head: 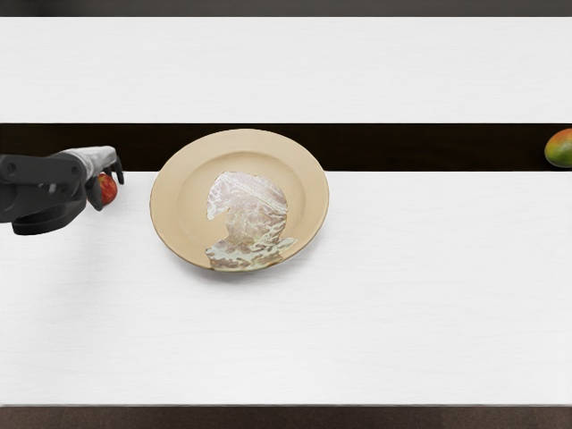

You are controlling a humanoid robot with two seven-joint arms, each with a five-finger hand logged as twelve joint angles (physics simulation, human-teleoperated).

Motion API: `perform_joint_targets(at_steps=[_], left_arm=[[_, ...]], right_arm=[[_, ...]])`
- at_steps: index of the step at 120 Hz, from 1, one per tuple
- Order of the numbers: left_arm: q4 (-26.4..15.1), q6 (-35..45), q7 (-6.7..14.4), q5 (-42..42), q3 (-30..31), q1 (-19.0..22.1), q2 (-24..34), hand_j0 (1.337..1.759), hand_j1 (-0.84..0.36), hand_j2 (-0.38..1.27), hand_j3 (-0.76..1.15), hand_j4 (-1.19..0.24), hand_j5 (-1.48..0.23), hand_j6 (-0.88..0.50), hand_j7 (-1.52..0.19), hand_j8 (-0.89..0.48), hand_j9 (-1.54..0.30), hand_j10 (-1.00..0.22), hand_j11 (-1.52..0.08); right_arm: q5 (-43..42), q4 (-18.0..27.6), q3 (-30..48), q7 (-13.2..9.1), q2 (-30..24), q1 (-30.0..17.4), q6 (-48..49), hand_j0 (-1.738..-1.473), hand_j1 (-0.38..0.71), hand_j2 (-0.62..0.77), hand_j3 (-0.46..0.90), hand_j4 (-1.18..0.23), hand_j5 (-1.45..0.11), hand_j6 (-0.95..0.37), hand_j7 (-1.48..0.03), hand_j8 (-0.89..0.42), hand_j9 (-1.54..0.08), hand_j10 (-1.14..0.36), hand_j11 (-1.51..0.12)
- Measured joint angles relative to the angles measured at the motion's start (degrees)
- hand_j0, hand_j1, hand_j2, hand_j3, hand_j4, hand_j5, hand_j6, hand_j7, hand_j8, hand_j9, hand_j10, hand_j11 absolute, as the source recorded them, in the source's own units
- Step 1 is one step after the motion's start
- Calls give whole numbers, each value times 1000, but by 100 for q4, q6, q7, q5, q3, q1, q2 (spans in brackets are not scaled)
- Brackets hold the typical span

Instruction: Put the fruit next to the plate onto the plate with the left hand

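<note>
A tan plate (pixel 179 201) with a pale marbled patch in its middle lies on the white table, left of centre. Just left of it a small red fruit (pixel 108 188) shows between the dark fingers of my left hand (pixel 104 181). The hand's arm comes in from the left edge, and its fingers curl around the fruit, hiding most of it. The fruit sits close to the table surface, a short gap away from the plate's left rim. I cannot tell whether it is lifted off the table.
A green and red mango (pixel 560 148) lies at the far right edge, by the dark gap at the table's back. A second white surface (pixel 286 67) runs across the back beyond that gap.
</note>
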Motion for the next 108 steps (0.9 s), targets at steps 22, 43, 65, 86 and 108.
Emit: perform_joint_targets(at_steps=[22, 43, 65, 86, 108], left_arm=[[14, 4, -21, 17, 3, 47, 0, 1650, -270, 75, 0, -668, -778, -433, -835, -388, -861, -623, -861], [14, -21, -24, -12, 6, 45, 0, 1647, -285, 146, 0, -664, -963, -358, -995, -320, -1017, -608, -1021], [11, -42, -24, -32, 5, 38, 0, 1644, -321, 188, 0, -580, -1082, -279, -1088, -259, -1106, -551, -1124], [9, -67, -24, -69, 5, 6, 4, 1643, -332, 193, 0, -546, -1125, -251, -1125, -228, -1141, -524, -1164], [-15, -341, -27, -107, -10, -154, 72, 1642, -326, 164, 0, -544, -1134, -241, -1147, -224, -1159, -531, -1186]], right_arm=[[0, 0, 0, 0, 0, 0, 0, -1658, -307, -7, 0, -35, -45, -35, -45, -35, -45, -35, -45], [0, 0, 0, 0, 0, 0, 0, -1658, -307, -7, 0, -35, -45, -35, -45, -35, -45, -35, -45], [0, 0, 0, 0, 0, 0, 0, -1658, -307, -7, 0, -35, -45, -35, -45, -35, -45, -35, -45], [0, 0, 0, 0, 0, 0, 0, -1658, -307, -7, 0, -35, -45, -35, -45, -35, -45, -35, -45], [0, 0, 0, 0, 0, 0, 0, -1658, -307, -7, 0, -35, -45, -35, -45, -35, -45, -35, -45]])
